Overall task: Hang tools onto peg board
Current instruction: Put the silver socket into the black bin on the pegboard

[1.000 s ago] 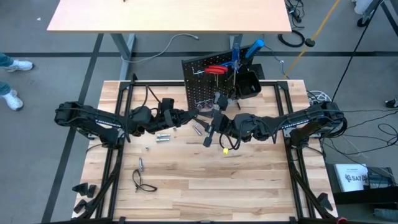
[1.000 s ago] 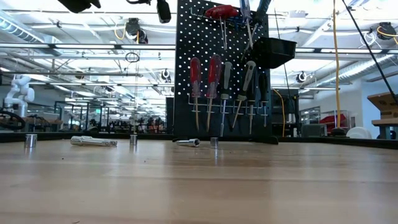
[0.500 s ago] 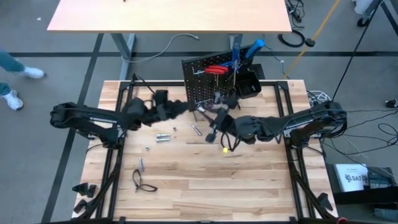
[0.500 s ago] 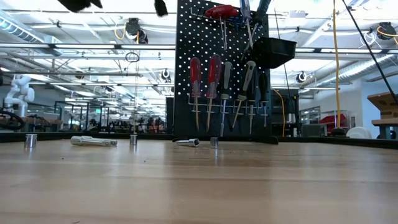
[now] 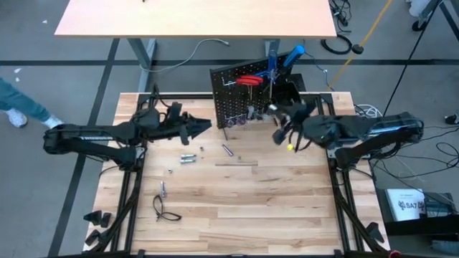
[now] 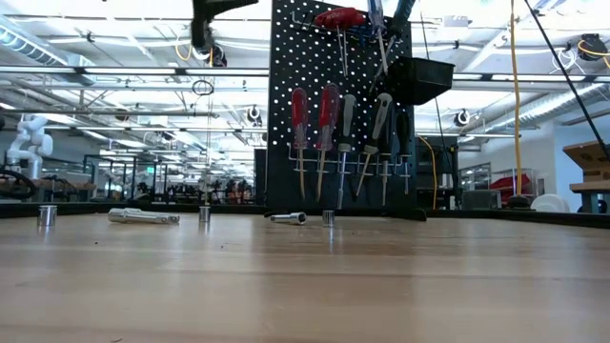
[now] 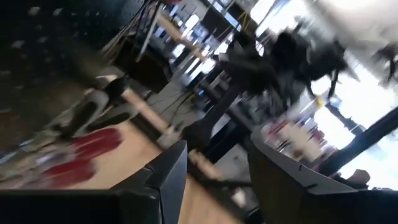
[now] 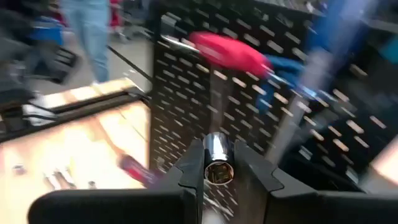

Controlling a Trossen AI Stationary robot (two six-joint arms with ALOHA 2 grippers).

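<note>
The black peg board (image 5: 240, 100) stands upright at the table's far middle. Red-handled and dark screwdrivers (image 6: 315, 119) hang on its silver rail, a red T-handle (image 6: 338, 17) hangs near its top, and a black bin (image 6: 419, 81) sits at its right. My right gripper (image 5: 277, 123) hovers just in front of the board, shut on a silver socket (image 8: 217, 163). My left gripper (image 5: 206, 126) is left of the board, above the table, open with nothing between its fingers (image 7: 168, 177). My right gripper pinches the silver socket by its round side (image 8: 209, 163) between the two fingers. The socket's open end faces back toward the wrist. The fingers point roughly level at the peg board's face. The socket is lifted clear of the table.
Small silver sockets and bits lie loose on the table left of centre (image 5: 188, 158) (image 5: 226, 150) (image 5: 162, 189); a thin black looped piece (image 5: 165, 213) lies nearer the front. In the low view a silver bar (image 6: 143, 217) and sockets (image 6: 288, 218) lie before the board. A person's legs (image 5: 21, 107) pass at left.
My right gripper has risen from over the table's middle and swung toward the far right, up to the peg board's front, turning as it went. My left gripper has drawn back from the middle toward the table's left edge.
</note>
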